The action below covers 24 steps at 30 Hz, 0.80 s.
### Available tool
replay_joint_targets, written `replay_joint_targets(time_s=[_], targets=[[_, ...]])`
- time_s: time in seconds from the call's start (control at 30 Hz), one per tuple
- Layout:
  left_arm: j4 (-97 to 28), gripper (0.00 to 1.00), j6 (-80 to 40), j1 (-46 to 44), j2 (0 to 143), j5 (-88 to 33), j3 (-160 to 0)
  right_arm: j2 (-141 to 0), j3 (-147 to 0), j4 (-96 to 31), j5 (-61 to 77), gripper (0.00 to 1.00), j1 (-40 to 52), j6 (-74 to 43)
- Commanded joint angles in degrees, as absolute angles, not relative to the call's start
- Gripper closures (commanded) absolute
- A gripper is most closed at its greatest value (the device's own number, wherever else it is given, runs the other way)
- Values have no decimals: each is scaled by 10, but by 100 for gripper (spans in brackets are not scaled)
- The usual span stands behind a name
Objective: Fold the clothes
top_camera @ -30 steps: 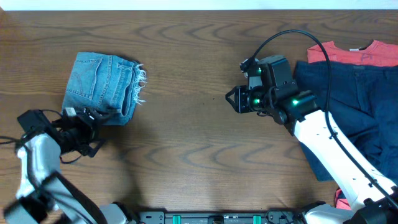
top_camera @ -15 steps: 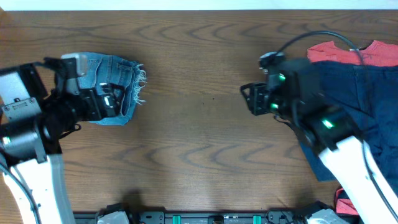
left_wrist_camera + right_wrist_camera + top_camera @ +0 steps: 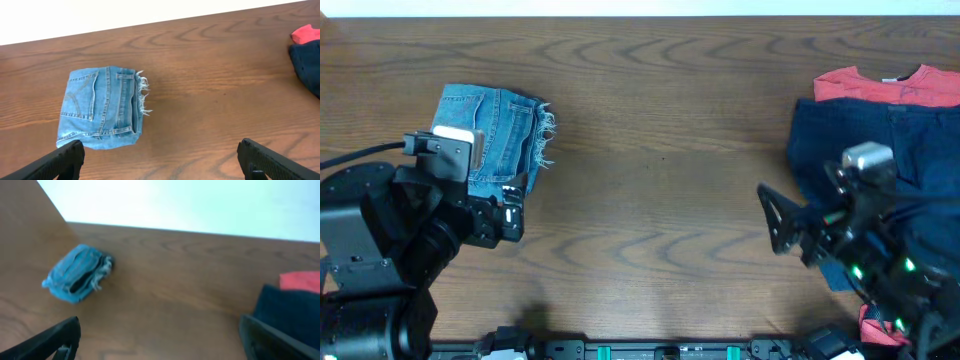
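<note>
The light-blue jeans (image 3: 495, 135) lie folded into a small square at the far left of the table, frayed hem to the right. My left gripper (image 3: 515, 217) hangs open just in front of them and holds nothing. In the left wrist view the jeans (image 3: 102, 107) lie beyond the wide-spread fingers (image 3: 65, 160). The dark navy garment (image 3: 890, 135) is spread out at the right, lying partly over the coral-red T-shirt (image 3: 880, 85). My right gripper (image 3: 770, 220) is open and empty, at the navy garment's left edge.
Bare wooden table (image 3: 660, 160) runs between the jeans and the right-hand pile. A white wall lies beyond the table's far edge. A bit of red cloth (image 3: 880, 322) shows at the near right edge under my right arm.
My right gripper has opened wide and pulled back from the table's middle toward the near right. The left arm has risen higher above the table. The jeans have not moved.
</note>
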<state>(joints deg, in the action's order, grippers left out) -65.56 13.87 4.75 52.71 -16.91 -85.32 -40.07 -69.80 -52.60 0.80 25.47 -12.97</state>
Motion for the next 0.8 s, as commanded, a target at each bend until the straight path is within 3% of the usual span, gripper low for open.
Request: replay_joint_targets(time_s=[0.0, 0.33, 0.67, 0.77], targets=[[-656, 2, 147, 45, 532, -156, -863, -383, -703, -549, 6, 1, 260, -122], [-656, 2, 147, 45, 535, -156, -863, -380, -703, -602, 81, 1, 259, -123], [-656, 2, 147, 45, 535, -156, -863, -379, -699, -582, -55, 1, 256, -85], [-656, 2, 147, 45, 535, -156, -863, -360, -665, -525, -53, 1, 209, -26]])
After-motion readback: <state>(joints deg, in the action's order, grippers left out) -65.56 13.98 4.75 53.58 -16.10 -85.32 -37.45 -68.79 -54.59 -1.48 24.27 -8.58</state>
